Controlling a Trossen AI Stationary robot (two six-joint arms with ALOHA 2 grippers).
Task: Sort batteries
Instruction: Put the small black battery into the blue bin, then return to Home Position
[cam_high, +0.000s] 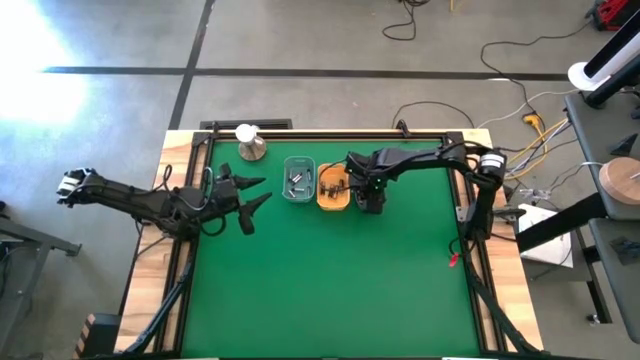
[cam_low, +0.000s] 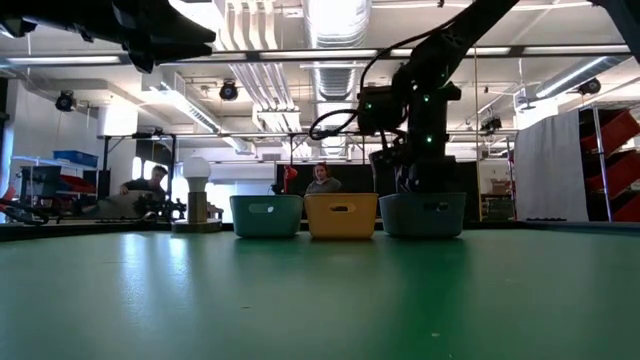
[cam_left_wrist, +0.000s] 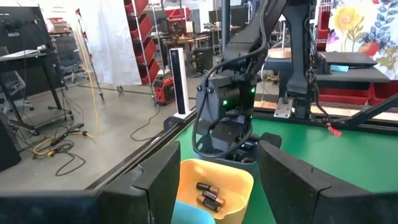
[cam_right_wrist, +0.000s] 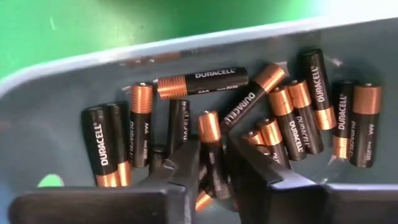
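Right wrist view shows you the right claw (cam_right_wrist: 214, 165) opening over one black-and-copper cylindrical battery (cam_right_wrist: 214, 149) in the grey plastic tray (cam_right_wrist: 50, 118); left claw (cam_high: 245, 200) apart.

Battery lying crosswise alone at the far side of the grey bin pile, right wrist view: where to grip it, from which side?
Probably from straight above, across the black middle of that battery. It lies flat with bare bin floor along its far long side, so a finger fits there. The grey bin wall is close behind, ruling out a sideways approach. The right tool sits low in the pile.
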